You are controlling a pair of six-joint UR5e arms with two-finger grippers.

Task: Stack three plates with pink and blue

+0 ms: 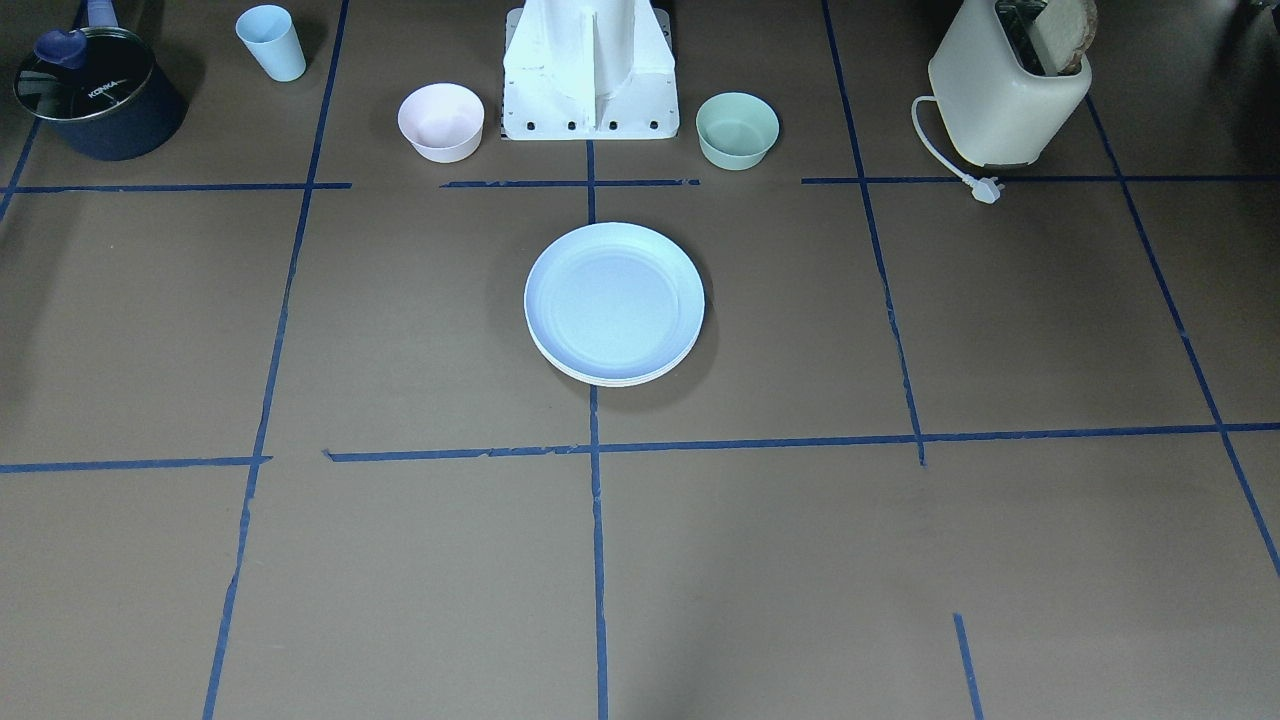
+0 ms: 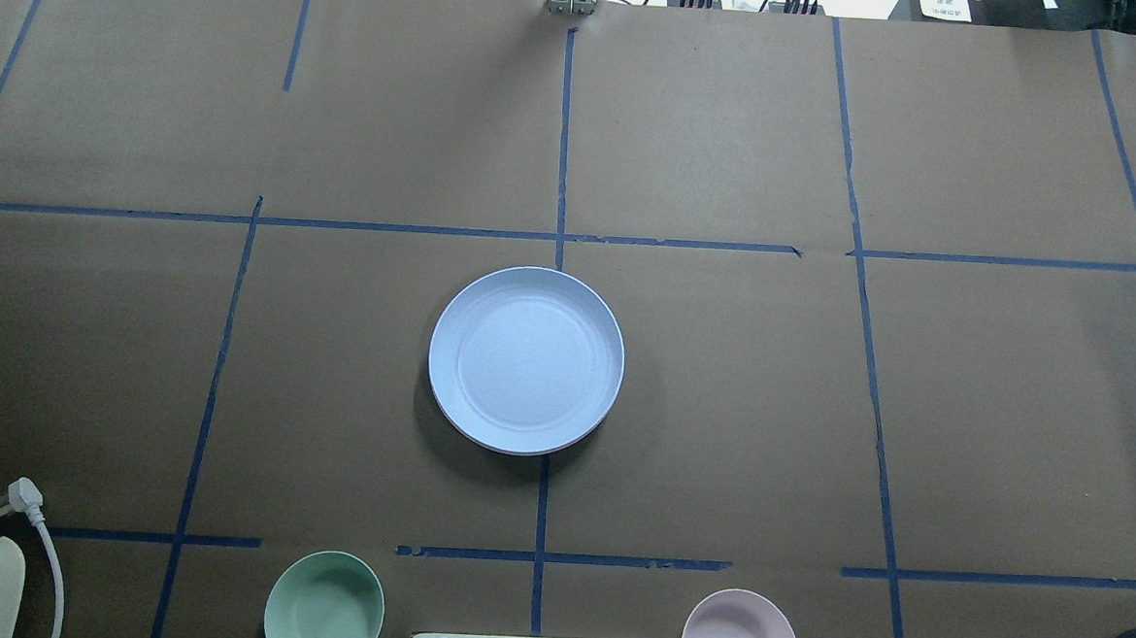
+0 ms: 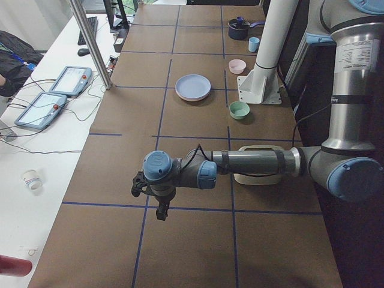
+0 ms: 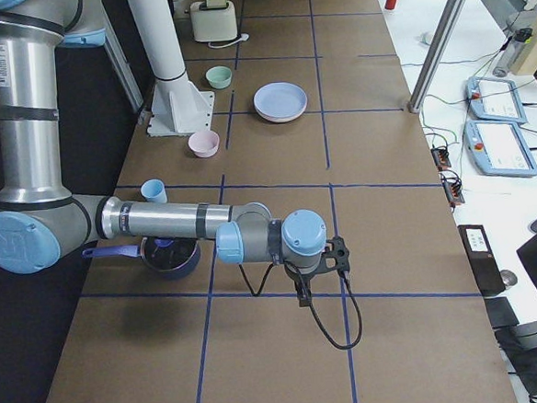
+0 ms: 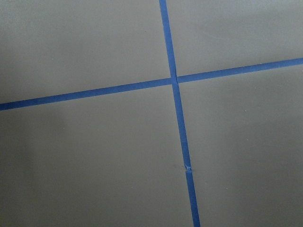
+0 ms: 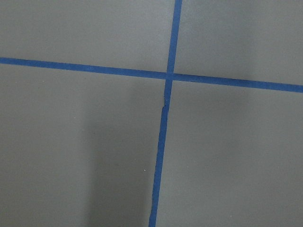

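Note:
The pale blue plate (image 1: 614, 300) lies on top of a stack at the table's middle; it also shows in the overhead view (image 2: 525, 359). Under it only thin pale rims (image 1: 622, 380) of other plates show, so the pink and cream-white plates are mostly hidden. My left gripper (image 3: 157, 204) hangs over bare table far from the stack, seen only in the exterior left view; it is open. My right gripper (image 4: 307, 291) is likewise far from the stack, seen only in the exterior right view; it is open. Both wrist views show only brown table and blue tape.
A small pink bowl (image 1: 441, 121) and a small green bowl (image 1: 737, 129) flank the robot base (image 1: 590, 80). A cream toaster (image 1: 1010, 90) with its plug (image 1: 987, 189) stands on my left side. A blue cup (image 1: 271, 42) and a dark pot (image 1: 98, 92) stand on my right side.

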